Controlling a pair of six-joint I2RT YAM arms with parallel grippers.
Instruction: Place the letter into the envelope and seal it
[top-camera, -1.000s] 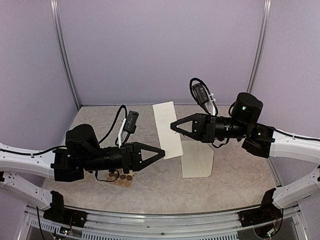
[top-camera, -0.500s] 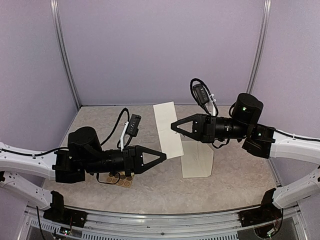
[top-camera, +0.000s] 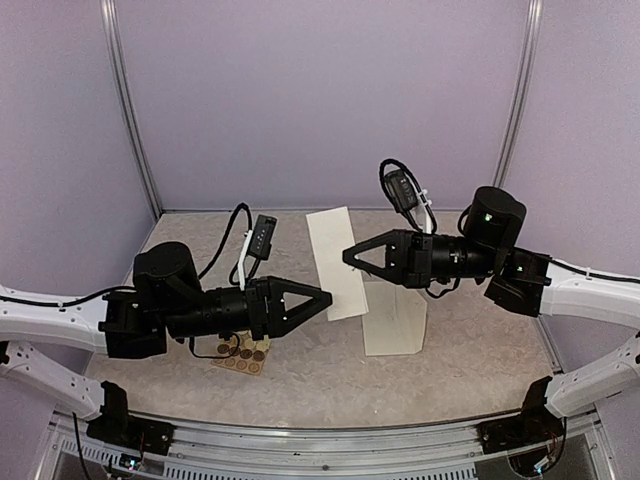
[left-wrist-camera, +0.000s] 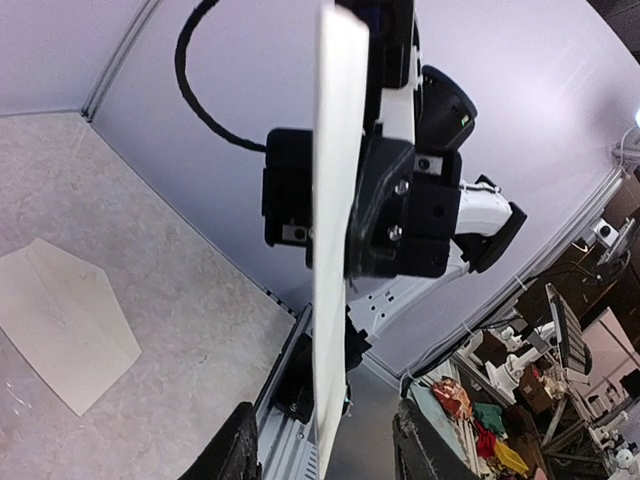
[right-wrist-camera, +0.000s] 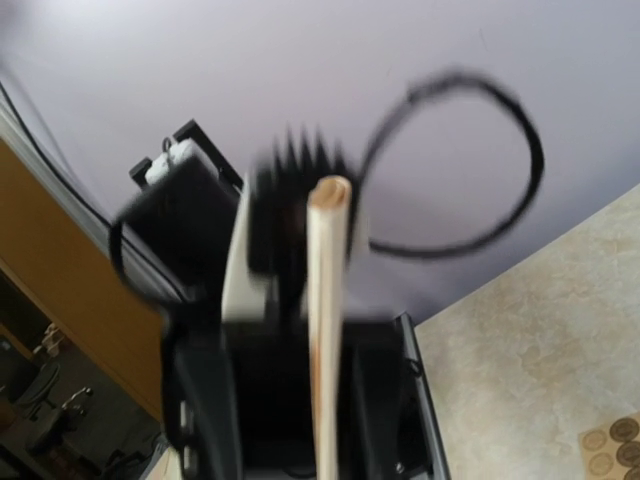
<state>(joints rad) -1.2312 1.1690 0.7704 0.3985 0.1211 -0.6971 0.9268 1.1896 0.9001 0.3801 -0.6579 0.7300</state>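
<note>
The letter (top-camera: 336, 262), a long folded cream sheet, hangs tilted in the air above the table. My right gripper (top-camera: 349, 254) is shut on its right edge near the middle. My left gripper (top-camera: 327, 298) is open, and the letter's lower end sits between its jaws. In the left wrist view the letter (left-wrist-camera: 335, 250) runs edge-on between the two fingertips (left-wrist-camera: 236, 450) without touching them. The cream envelope (top-camera: 394, 318) lies flat on the table under the right arm; its pointed flap shows in the left wrist view (left-wrist-camera: 65, 320). The right wrist view shows the letter (right-wrist-camera: 325, 330) edge-on and blurred.
A tan card of round stickers (top-camera: 240, 357) lies on the table under the left arm, and also shows in the right wrist view (right-wrist-camera: 612, 442). Purple walls enclose the table on three sides. A metal rail (top-camera: 330, 440) runs along the near edge.
My left gripper dipped a little and then rose again to the letter's lower end. The right arm and the letter have hardly moved.
</note>
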